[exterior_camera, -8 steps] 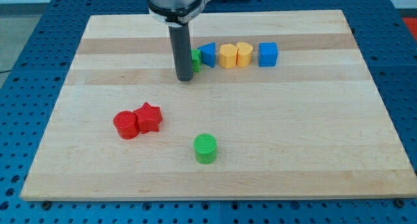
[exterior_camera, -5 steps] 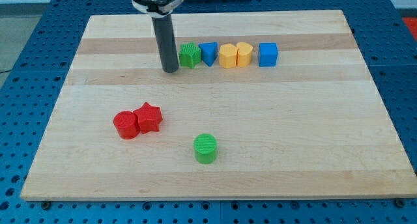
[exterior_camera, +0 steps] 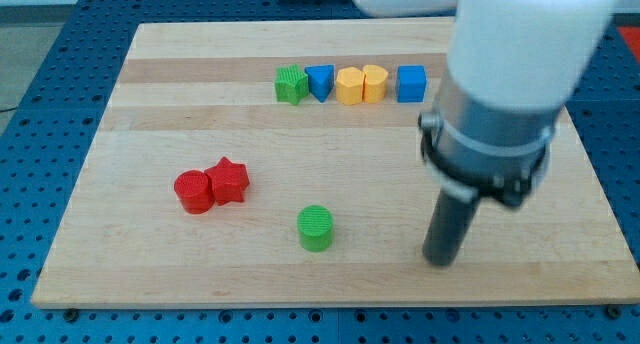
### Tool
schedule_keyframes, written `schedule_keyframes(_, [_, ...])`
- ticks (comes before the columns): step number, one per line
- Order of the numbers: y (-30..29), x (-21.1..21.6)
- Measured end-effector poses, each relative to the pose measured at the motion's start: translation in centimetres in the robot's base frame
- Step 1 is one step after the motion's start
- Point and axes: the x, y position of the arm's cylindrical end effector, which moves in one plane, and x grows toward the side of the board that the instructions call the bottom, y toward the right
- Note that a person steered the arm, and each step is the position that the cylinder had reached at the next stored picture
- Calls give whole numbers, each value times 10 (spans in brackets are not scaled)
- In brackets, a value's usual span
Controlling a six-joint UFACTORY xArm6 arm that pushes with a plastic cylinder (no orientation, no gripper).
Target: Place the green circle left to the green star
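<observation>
The green circle [exterior_camera: 316, 228] is a short green cylinder near the view's bottom, centre. The green star [exterior_camera: 291, 85] sits at the left end of a row of blocks near the view's top. My tip [exterior_camera: 438, 262] rests on the board at the view's lower right, well to the right of the green circle and slightly below it, apart from it. The arm's large white body covers the view's upper right.
The row right of the green star holds a blue block [exterior_camera: 319, 82], a yellow block [exterior_camera: 349, 86], a yellow block [exterior_camera: 374, 83] and a blue cube [exterior_camera: 411, 84]. A red cylinder [exterior_camera: 193, 192] and a red star [exterior_camera: 229, 180] touch at the left. The wooden board [exterior_camera: 150, 264] ends near the bottom.
My tip has jumped from beside the green star's left at the top to the board's lower right. The arm now looms large in the view. No block has moved.
</observation>
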Motion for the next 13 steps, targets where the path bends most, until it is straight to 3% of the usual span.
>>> schedule_keyframes(1, [-49, 3])
schedule_keyframes(3, [-140, -44])
schedule_keyframes(4, [-153, -62])
schedule_keyframes(10, [-120, -116])
schedule_keyframes(13, [-115, -164])
